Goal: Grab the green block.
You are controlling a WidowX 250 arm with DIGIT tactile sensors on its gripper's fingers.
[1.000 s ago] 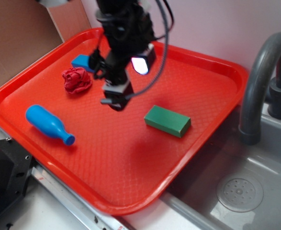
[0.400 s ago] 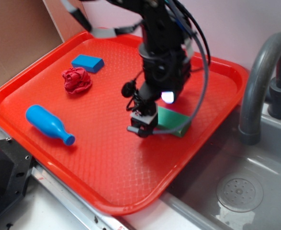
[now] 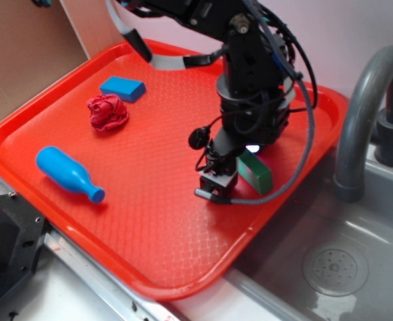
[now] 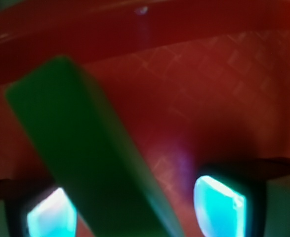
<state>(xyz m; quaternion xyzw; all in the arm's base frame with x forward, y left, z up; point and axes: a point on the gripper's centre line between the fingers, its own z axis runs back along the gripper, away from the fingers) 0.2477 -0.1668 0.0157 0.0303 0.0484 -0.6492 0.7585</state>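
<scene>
Block [image 4: 80, 148]: green, lying between the fingers, nearer the left one, long axis slanting across the gap.
Gripper [image 4: 135, 205]: fingers apart, straddling it, not clamped.

The red tray [image 3: 82, 87] lies bare in its middle and front, with the blue block [image 3: 122, 87], red cloth lump [image 3: 106, 111] and blue bottle [image 3: 67, 173] crowding its left, and the grey faucet [image 3: 363, 107] rising beyond its right rim.
</scene>
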